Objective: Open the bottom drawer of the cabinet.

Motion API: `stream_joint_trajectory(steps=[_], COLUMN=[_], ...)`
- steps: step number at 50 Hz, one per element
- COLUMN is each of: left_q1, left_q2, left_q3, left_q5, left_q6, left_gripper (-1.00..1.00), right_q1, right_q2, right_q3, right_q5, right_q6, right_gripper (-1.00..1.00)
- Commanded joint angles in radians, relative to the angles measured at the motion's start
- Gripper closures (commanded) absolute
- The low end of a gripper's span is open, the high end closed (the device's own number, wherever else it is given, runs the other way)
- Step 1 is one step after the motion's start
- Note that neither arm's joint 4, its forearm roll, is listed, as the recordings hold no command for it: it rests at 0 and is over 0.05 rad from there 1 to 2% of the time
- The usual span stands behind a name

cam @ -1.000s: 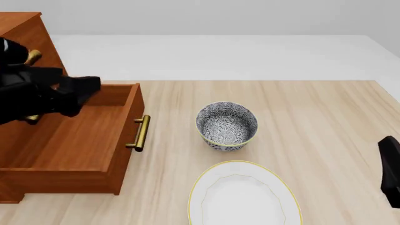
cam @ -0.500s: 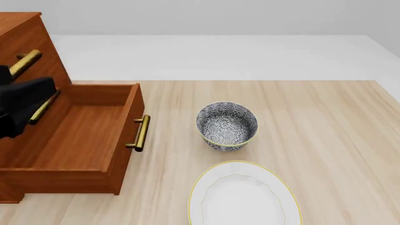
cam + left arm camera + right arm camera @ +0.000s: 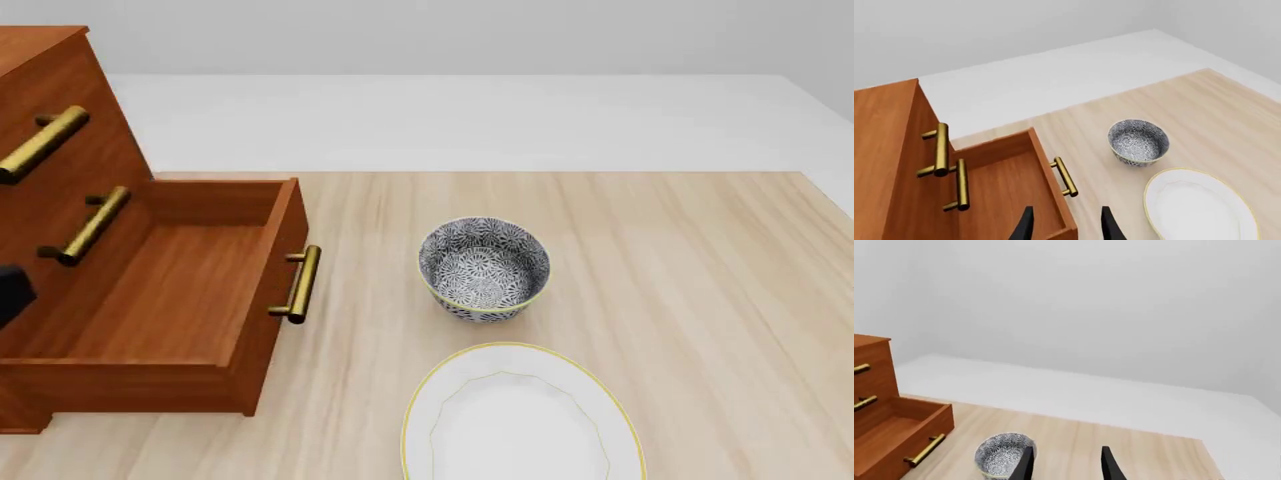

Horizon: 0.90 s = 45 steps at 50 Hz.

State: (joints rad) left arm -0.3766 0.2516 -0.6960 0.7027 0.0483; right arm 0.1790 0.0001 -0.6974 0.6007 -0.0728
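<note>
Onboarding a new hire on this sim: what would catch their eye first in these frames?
First the cabinet at the table's left, its bottom drawer pulled far out and bare inside, brass handle facing the bowl. Next the patterned bowl mid-table, with a gold-rimmed white plate just nearer the arms. Both claws, left and right, hang open and hold nothing.

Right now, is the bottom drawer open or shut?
Open. The bottom drawer stands far out of the cabinet; its bare wooden floor shows, and its handle sits well ahead of the two upper handles.
</note>
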Motion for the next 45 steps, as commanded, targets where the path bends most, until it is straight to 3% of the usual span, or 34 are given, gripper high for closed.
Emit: stream_joint_trajectory(steps=[1, 10, 25, 45], left_q1=[-0.016, -0.019, 0.001, 0.025], left_q2=[-0.083, -0.126, -0.197, -0.251], left_q3=[-0.016, -0.05, -0.119, -0.159], left_q5=[0.107, 0.207, 0.355, 0.493], left_q6=[0.004, 0.02, 0.016, -0.005], left_gripper=[-1.0, -1.0, -1.0, -1.0], right_q1=[0.033, 0.041, 0.06, 0.097], right_q2=[0.0, 0.0, 0.0, 0.0], right_q3=[-0.133, -0.223, -0.341, -0.313], right_q5=[0.175, 0.346, 0.531, 0.619], right_q6=[-0.035, -0.035, -0.015, -0.016], right_gripper=[-1.0, -1.0, -1.0, -1.0])
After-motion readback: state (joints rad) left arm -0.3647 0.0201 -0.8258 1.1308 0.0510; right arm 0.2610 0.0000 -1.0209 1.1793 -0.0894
